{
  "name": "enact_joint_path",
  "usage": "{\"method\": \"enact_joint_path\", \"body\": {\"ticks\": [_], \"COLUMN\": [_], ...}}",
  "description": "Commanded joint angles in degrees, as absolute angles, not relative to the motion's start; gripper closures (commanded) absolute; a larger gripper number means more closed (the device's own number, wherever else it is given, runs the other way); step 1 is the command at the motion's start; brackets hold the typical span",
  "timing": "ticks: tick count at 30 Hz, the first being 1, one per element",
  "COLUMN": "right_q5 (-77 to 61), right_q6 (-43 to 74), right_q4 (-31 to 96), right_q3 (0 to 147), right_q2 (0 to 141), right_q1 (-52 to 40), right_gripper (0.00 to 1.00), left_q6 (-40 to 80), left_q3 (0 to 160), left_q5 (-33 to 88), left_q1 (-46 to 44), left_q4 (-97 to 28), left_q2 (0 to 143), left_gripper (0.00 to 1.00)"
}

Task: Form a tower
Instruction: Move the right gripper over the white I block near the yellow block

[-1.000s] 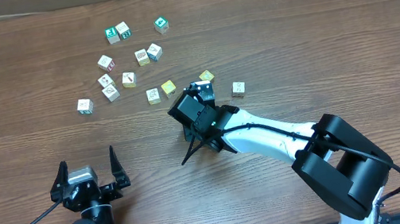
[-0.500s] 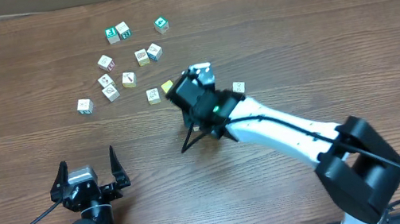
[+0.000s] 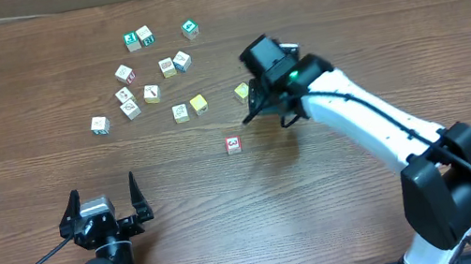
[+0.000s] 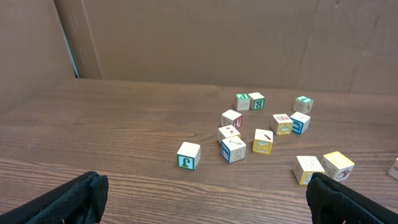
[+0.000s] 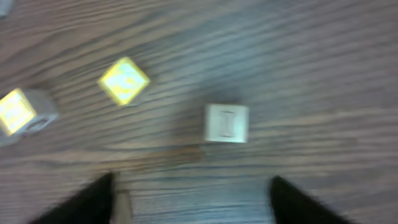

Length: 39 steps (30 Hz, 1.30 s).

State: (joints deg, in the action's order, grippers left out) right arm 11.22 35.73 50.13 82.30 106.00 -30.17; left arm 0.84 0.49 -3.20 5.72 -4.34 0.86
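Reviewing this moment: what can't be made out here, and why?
Right wrist view: motion blur makes the mark on the pale cube unreadable.
Left wrist view: one cube is cut off by the right edge.
Overhead: most cube faces are too small to read.

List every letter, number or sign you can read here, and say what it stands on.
"J", teal, probably: front face of the near cube, left wrist view.
Red-marked cube: a red "3" on top.
Other cubes: coloured marks, too small to read.
Pale cube, right wrist view: a faint framed mark, blurred.
No readable brand or label elsewhere.
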Motion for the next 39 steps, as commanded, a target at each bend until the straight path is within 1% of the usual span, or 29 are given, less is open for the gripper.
{"method": "enact_joint_path", "body": {"ticks": [1,6,11,12,17,18,23,26,31,36,39], "right_q5": [8.7,6.8,6.8,6.8,4.7,3.8,3.3,3.4,5.5,5.5,5.5], "right_q6": [35.4,35.3,32.5,32.5,33.2,33.2,33.1,33.1,33.1,33.1,32.9], "right_q4": [50.5,50.3,51.4,51.9,54.2,53.8,47.0,44.1,38.5,33.8,31.2], "right_q3": [83.7,83.7,83.6,83.6,83.2,82.8,78.3,76.4,72.6,69.8,68.4], "right_q2": [104.4,104.4,104.4,104.4,104.5,104.5,104.7,104.7,104.8,105.6,106.5], "right_q1": [-27.6,-24.9,-23.3,-23.0,-22.7,-22.9,-24.2,-24.3,-24.3,-24.3,-24.3], "right_gripper": [0.0,0.0,0.0,0.02,0.23,0.26,0.27,0.34,0.36,0.42,0.43], "left_q6": [-0.4,-0.4,-0.4,-0.4,-0.4,-0.4,-0.4,-0.4,-0.4,-0.4,-0.4], "left_q3": [0.3,0.3,0.3,0.3,0.3,0.3,0.3,0.3,0.3,0.3,0.3], "left_q5": [-3.1,-3.1,-3.1,-3.1,-3.1,-3.1,-3.1,-3.1,-3.1,-3.1,-3.1], "left_q1": [5.6,5.6,5.6,5.6,5.6,5.6,5.6,5.6,5.6,5.6,5.6], "left_q4": [-4.2,-4.2,-4.2,-4.2,-4.2,-4.2,-4.2,-4.2,-4.2,-4.2,-4.2], "left_q2": [0.3,0.3,0.3,0.3,0.3,0.3,0.3,0.3,0.3,0.3,0.3], "left_gripper": [0.0,0.01,0.0,0.0,0.0,0.01,0.01,0.0,0.01,0.0,0.0]}}
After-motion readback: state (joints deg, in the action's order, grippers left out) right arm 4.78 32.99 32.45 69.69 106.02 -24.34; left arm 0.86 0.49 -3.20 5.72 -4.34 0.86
